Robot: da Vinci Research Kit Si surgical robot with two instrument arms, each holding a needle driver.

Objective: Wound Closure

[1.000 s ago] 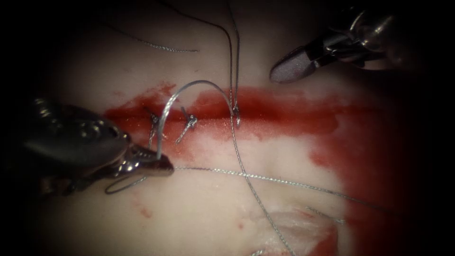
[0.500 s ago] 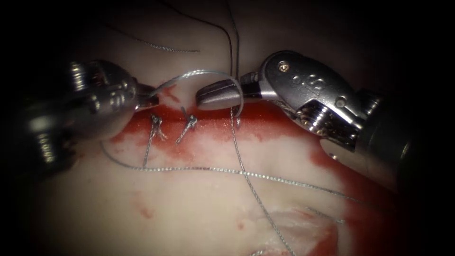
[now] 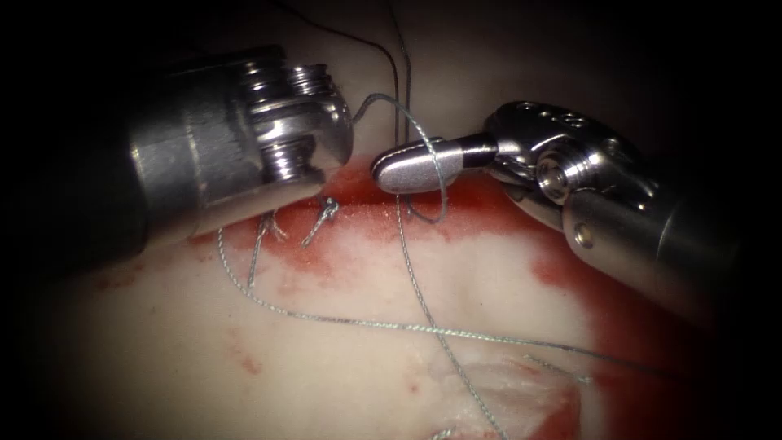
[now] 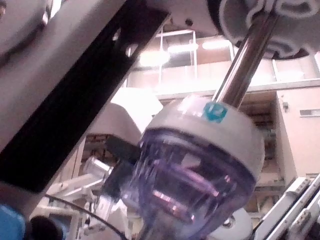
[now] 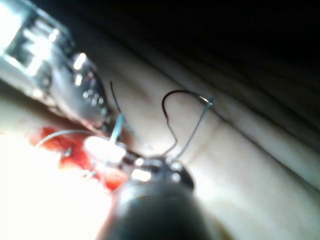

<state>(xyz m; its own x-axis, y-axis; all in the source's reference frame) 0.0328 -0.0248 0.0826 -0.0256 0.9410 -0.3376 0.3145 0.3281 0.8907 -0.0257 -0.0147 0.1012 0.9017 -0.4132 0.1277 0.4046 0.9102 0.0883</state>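
Note:
The tissue [image 3: 350, 367] has a red horizontal cut [image 3: 489, 204]. My left tool [image 3: 349, 122] hangs above the cut's left part. Its wrist hides the jaws, and a slack, curving thread [image 3: 423, 138] leaves its tip. This thread wraps once around the shut jaws of my right tool [image 3: 407, 167], which hold nothing. It then drops into the stitch at the cut [image 3: 405, 200]. The right wrist view shows the right tool [image 5: 107, 150] beside the left tool [image 5: 80, 90]. A dark curved needle [image 5: 170, 107] lies free on the tissue beyond the cut, with thread at its end.
Two tied stitches with short cut ends [image 3: 326, 213] sit on the cut under the left tool. Slack thread [image 3: 391, 326] trails across the near tissue towards the right. Red fluid [image 3: 603, 277] spreads on the right side. Dark strands [image 3: 397, 81] run away beyond the cut.
The left tool has carried the thread from the near left up over the cut. The right tool came in from the far right, and the thread now loops around its jaws.

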